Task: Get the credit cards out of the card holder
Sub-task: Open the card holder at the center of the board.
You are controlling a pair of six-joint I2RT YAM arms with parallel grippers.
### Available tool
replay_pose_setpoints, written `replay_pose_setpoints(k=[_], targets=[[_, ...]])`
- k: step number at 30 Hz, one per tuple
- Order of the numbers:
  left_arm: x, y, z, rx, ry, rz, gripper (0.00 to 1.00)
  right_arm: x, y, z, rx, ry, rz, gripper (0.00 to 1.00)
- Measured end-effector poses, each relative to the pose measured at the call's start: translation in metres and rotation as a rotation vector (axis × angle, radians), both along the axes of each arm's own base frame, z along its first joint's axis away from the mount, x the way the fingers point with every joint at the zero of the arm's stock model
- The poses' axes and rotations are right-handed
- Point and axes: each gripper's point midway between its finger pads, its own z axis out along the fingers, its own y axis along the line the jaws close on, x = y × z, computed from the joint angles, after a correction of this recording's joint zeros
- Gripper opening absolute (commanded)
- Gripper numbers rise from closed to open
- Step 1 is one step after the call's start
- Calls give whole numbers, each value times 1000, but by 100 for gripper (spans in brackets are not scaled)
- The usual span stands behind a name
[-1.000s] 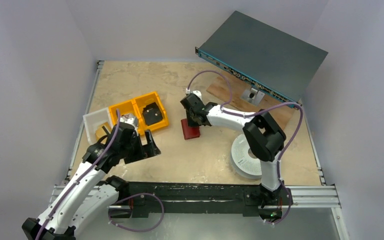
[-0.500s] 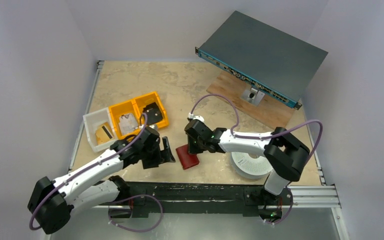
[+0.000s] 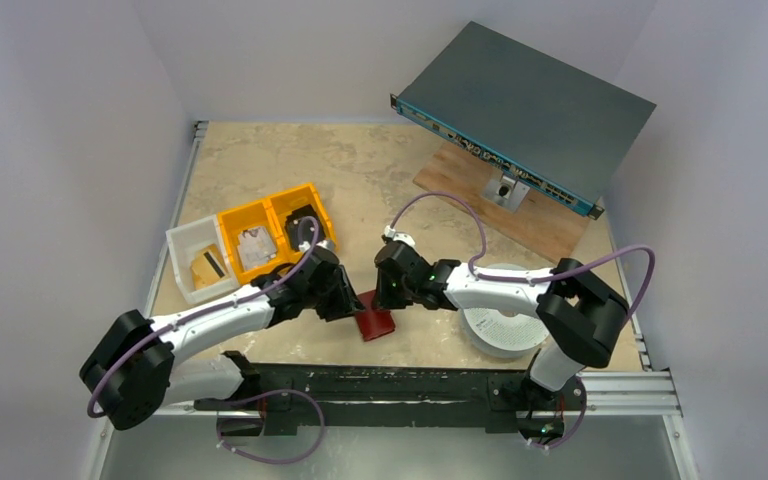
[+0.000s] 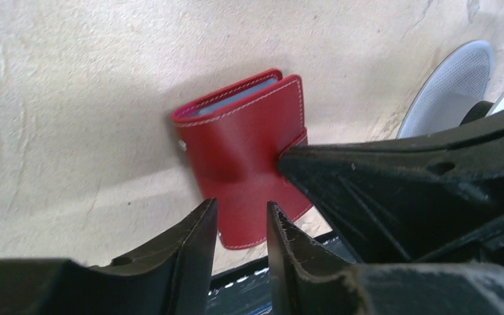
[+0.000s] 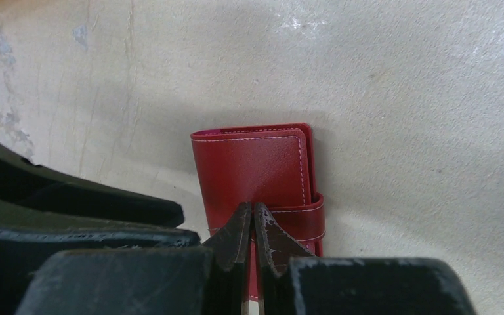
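Observation:
The dark red card holder (image 3: 373, 323) lies closed on the table near the front edge, snap tab fastened. In the left wrist view a pale blue-grey edge of the credit cards (image 4: 246, 96) shows inside the card holder (image 4: 243, 147). A golden-yellow card (image 3: 207, 267) with a black stripe lies in the white bin. My right gripper (image 5: 253, 211) is shut, its tips resting on the holder's cover (image 5: 249, 167) beside the tab end. My left gripper (image 4: 239, 213) hovers at the holder's left side, jaws a narrow gap apart with nothing between them.
Yellow bins (image 3: 332, 243) hold a silvery part (image 3: 256, 245) and a black block (image 3: 305, 225), next to the white bin (image 3: 182, 240). A white disc (image 3: 500, 325) lies right of the holder. A grey rack box (image 3: 525, 105) sits on a wooden board (image 3: 535, 225). A black rail (image 3: 400, 380) runs along the front.
The right gripper dragged the holder toward the front edge, then stayed put. The left arm swung right up to the holder and its jaws narrowed from wide open.

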Motion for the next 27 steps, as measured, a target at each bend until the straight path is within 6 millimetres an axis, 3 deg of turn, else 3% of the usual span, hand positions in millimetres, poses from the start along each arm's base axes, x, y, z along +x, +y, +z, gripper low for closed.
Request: replay_pose_setpoints(k=[10,15,22,25,27], targets=[[9,-14,-22,-20,39,23,10,-5,1,-2,16,25,-3,0],[9,-14,-28,-6,70,47,9,-6,-1,1,17,24,-4,0],[10,-11,-29,23,96,75,9,-4,2,33,88,-22,-3,0],[10,-11,-29,24,96,78,9,-3,0,38,84,-35,-5,0],[10,-10,-29,25,97,79,9,-2,-2,34,44,-35,4,15]])
